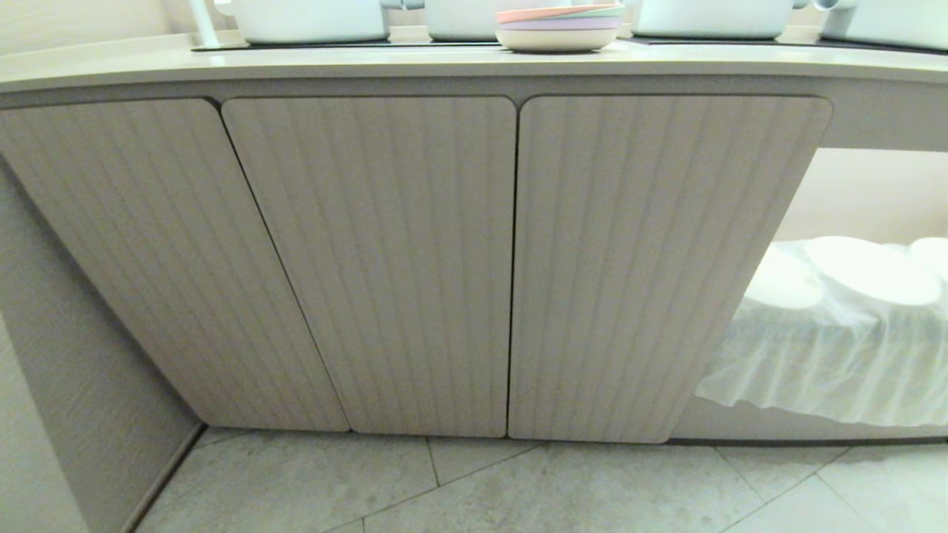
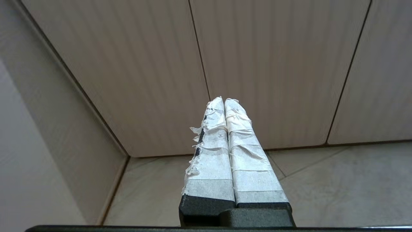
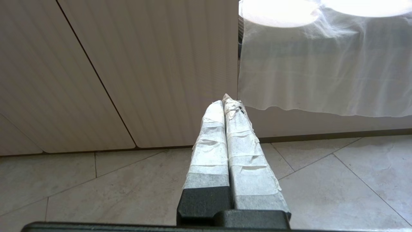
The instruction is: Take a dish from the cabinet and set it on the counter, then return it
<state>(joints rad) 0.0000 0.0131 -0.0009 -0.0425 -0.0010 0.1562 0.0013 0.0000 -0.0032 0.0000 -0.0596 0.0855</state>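
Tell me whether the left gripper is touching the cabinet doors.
Apart. In the left wrist view the left gripper, its taped fingers shut together and empty, points at the closed ribbed cabinet doors, with bare floor showing between them.

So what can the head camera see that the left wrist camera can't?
Only the head view shows the counter, the stack of pastel plates and white pots on it, and a white cloth to the right. Only the left wrist view shows the left gripper, jaws shut, holding nothing. Both show the closed ribbed cabinet doors and the tiled floor.
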